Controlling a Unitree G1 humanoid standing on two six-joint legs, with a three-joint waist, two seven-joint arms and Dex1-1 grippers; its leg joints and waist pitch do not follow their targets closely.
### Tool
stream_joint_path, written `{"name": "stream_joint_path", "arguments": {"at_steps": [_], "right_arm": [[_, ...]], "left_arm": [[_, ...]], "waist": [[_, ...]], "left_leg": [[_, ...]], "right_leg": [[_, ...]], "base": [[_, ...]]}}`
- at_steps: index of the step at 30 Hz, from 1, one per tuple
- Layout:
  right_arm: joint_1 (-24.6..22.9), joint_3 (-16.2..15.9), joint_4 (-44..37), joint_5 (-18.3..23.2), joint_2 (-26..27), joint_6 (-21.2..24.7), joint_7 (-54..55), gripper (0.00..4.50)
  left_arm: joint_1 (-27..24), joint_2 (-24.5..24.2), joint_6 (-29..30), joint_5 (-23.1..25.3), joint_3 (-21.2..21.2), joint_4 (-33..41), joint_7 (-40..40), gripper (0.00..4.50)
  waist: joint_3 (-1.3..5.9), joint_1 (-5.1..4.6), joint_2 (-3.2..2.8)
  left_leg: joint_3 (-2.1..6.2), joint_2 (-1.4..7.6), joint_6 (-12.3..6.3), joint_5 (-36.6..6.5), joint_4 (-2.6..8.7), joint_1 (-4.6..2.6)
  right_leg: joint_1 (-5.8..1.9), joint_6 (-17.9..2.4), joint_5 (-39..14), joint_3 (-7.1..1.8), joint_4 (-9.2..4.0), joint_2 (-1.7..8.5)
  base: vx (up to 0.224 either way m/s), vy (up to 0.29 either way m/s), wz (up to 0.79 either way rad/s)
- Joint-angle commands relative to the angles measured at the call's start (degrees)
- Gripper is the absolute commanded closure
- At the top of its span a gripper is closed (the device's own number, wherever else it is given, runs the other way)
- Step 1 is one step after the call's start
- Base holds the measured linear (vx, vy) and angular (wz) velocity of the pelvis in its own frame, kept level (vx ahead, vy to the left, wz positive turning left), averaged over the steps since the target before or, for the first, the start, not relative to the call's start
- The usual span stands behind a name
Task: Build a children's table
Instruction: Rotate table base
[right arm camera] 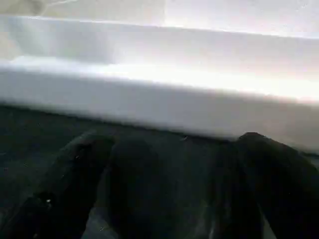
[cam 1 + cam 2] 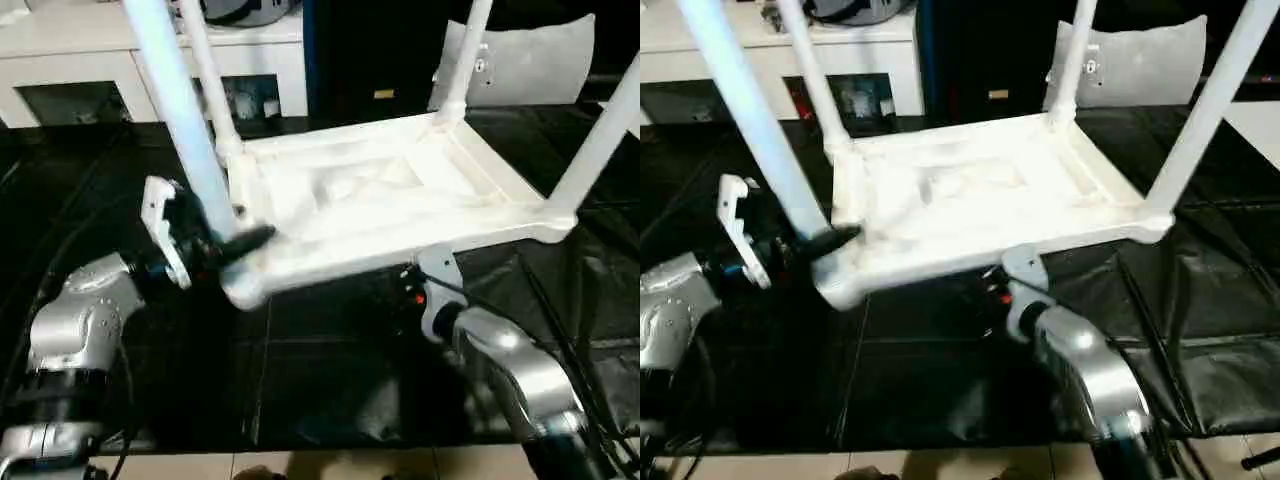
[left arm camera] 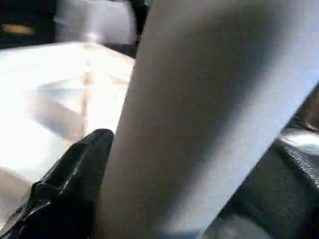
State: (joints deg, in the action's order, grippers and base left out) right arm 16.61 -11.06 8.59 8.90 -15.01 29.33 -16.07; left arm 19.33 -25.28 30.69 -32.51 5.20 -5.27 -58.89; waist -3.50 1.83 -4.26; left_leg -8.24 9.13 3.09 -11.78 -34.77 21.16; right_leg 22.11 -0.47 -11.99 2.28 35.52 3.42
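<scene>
At lower left of the head view, the robot's left gripper (image 2: 222, 243) reaches to the near-left leg (image 2: 180, 120) of the children's table (image 2: 370, 190). One black finger (image 3: 70, 184) lies beside the leg's base where it meets the corner socket; the pictures do not settle whether the jaws clasp the leg or stand clear of it. The white table rests upside down at centre frame on a black-covered desk (image 2: 330, 360), its rimmed underside facing up and all four tapered legs rising out of the top of the frame. Behind it, at upper left, stands a white cabinet (image 2: 70, 60); at upper right lies a grey-white cushion (image 2: 530, 60). Right of centre, the right gripper (image 1: 172, 189) sits low at the table's near rim, its two dark fingers spread wide and holding nothing.
</scene>
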Motion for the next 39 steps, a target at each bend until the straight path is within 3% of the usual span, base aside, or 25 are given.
{"name": "stream_joint_path", "arguments": {"at_steps": [1, 3, 4, 5, 6, 7, 11, 12, 14, 16, 21, 27, 31, 35, 39], "right_arm": [[1.54, -0.41, 3.19, -1.33, 0.74, -1.42, 1.04, 0.0], [3.11, -0.3, 5.93, -2.24, 1.32, -2.92, 1.79, 0.0], [5.45, -0.02, 8.55, -2.77, 2.08, -4.62, 2.15, 0.0], [6.2, 0.01, 9.31, -2.94, 2.3, -5.15, 2.14, 0.0], [6.7, 0.08, 9.77, -3.01, 2.53, -5.39, 2.02, 0.0], [7.71, 0.09, 10.65, -3.23, 2.95, -5.89, 1.71, 0.0], [9.12, -0.09, 12.49, -3.87, 3.81, -7.03, 1.59, 0.0], [9.23, -0.12, 12.64, -3.96, 3.94, -7.2, 1.6, 0.0], [9.45, -0.13, 13.07, -4.35, 4.28, -7.62, 1.61, 0.0], [9.55, 0.02, 13.21, -4.54, 4.55, -7.84, 1.79, 0.0], [9.6, 0.47, 12.71, -5.39, 4.45, -7.79, 2.21, 0.0], [8.38, 1.99, 11.31, -5.85, 3.79, -7.71, 2.21, 0.0], [7.77, 2.29, 11.53, -6.03, 3.72, -8.41, 2.31, 0.0], [7.54, 4.69, 10.66, -3.47, 4.99, -9.24, 1.62, 0.0], [7.24, 4.38, 10.53, -2.22, 5.88, -10.61, -1.48, 0.0]], "left_arm": [[-1.05, -0.56, 2.02, -1.68, -2.99, 3.36, -2.66, 0.09], [-2.46, -0.77, 3.38, -2.73, -3.82, 5.94, -3.43, 0.09], [-5.18, -1.19, 7.21, -6.13, -5.21, 11.95, -3.9, 0.09], [-6.04, -1.31, 8.6, -7.3, -5.63, 13.98, -3.98, 0.09], [-6.59, -1.3, 9.53, -8.07, -5.93, 15.41, -3.87, 0.09], [-7.66, -0.92, 11.11, -9.39, -6.77, 18.29, -3.24, 0.09], [-8.75, 1.29, 11.44, -9.47, -10.42, 22.4, -1.29, 0.09], [-8.65, 1.87, 11.39, -9.4, -11.09, 22.68, -0.99, 0.09], [-8.39, 3.33, 11.6, -9.24, -12.55, 23.44, -0.17, 0.09], [-7.78, 4.96, 10.9, -7.95, -13.97, 23.49, 0.83, 0.09], [-6.37, 7.6, 10.7, -6.76, -15.33, 23.55, 3.16, 0.09], [-5.82, 8.35, 10.37, -6.63, -16.3, 23.82, 4.34, 0.09], [-4.41, 10.88, 6.8, -2.15, -17.02, 20.69, 7.53, 0.09], [-1.35, 13.44, 4.23, -0.61, -17.8, 17.59, 8.49, 0.09], [0.47, 16.72, 4.85, -1.9, -21.11, 17.76, 7.51, 0.09]], "waist": [[3.79, 0.15, -0.05], [3.54, -0.31, 0.06], [3.66, -0.39, 0.7], [3.52, -0.59, 0.5], [3.43, -0.91, 0.36], [3.46, -1.2, 0.91], [3.36, -1.24, 0.73], [3.4, -1.15, 1.07], [3.44, -1.14, 0.92], [3.43, -1.24, 1.21], [3.53, -1.14, 1.01], [3.77, -0.88, 0.99], [3.54, -0.69, 1.09], [3.55, -0.38, 0.89], [3.82, -0.08, 0.67]], "left_leg": [[0.46, 2.63, -0.51, -6.76, 4.25, 0.14], [0.31, 2.59, -0.03, -9.12, 4.38, 0.02], [0.33, 2.8, 0.04, -9.71, 4.3, -0.02], [0.38, 2.7, -0.13, -9.48, 4.44, 0.31], [0.26, 2.81, -0.19, -9.77, 4.44, 0.01], [0.19, 2.86, -0.3, -9.74, 4.4, 0.03], [-0.03, 2.87, -0.73, -9.45, 4.27, -0.23], [-0.06, 2.82, -0.89, -8.88, 4.24, -0.07], [-0.11, 2.75, -0.88, -8.08, 4.15, 0.08], [-0.24, 2.69, -0.69, -8.64, 4.1, -0.03], [-0.21, 2.72, -0.46, -8.49, 4.04, -0.2], [-0.24, 2.68, -1.03, -6.51, 3.85, -0.11], [-0.35, 2.76, -1.03, -8.15, 3.87, -0.26], [-0.25, 2.74, -0.3, -9.53, 4.03, -0.35], [-0.18, 2.84, -0.26, -8.14, 3.88, -0.25]], "right_leg": [[-3.07, -14.75, -3.19, -2.38, -3.55, 4.25], [-3.02, -14.52, -7.47, -2.36, -3.92, 4.18], [-3.16, -14.64, -9.0, -2.5, -3.64, 4.48], [-3.31, -14.38, -9.67, -2.4, -3.78, 4.43], [-2.92, -14.1, -10.43, -2.38, -4.09, 4.2], [-2.96, -14.4, -10.27, -2.39, -3.97, 4.09], [-2.67, -14.46, -11.0, -2.5, -4.25, 3.92], [-2.82, -14.43, -10.67, -2.55, -4.1, 3.94], [-2.93, -14.09, -10.03, -2.56, -4.05, 3.95], [-2.93, -13.7, -10.78, -2.56, -4.3, 3.83], [-2.82, -13.15, -10.77, -2.52, -4.33, 3.66], [-3.05, -13.92, -6.24, -2.44, -3.96, 3.58], [-2.9, -13.44, -9.11, -2.5, -4.42, 3.6], [-2.79, -12.49, -11.32, -2.51, -4.54, 3.65], [-2.93, -13.13, -7.66, -2.48, -4.14, 3.7]], "base": [[0.0, 0.0, 0.0], [0.0, 0.0, 0.0], [0.0, 0.0, 0.0], [0.0, 0.0, 0.0], [0.0, 0.0, 0.0], [0.0, 0.0, 0.0], [0.0, 0.0, 0.0], [0.0, 0.0, 0.0], [0.0, 0.0, 0.0], [0.0, 0.0, 0.0], [0.0, 0.0, 0.0], [0.0, 0.0, 0.0], [0.0, 0.0, 0.0], [0.0, 0.0, 0.0], [0.0, 0.0, 0.0]]}}
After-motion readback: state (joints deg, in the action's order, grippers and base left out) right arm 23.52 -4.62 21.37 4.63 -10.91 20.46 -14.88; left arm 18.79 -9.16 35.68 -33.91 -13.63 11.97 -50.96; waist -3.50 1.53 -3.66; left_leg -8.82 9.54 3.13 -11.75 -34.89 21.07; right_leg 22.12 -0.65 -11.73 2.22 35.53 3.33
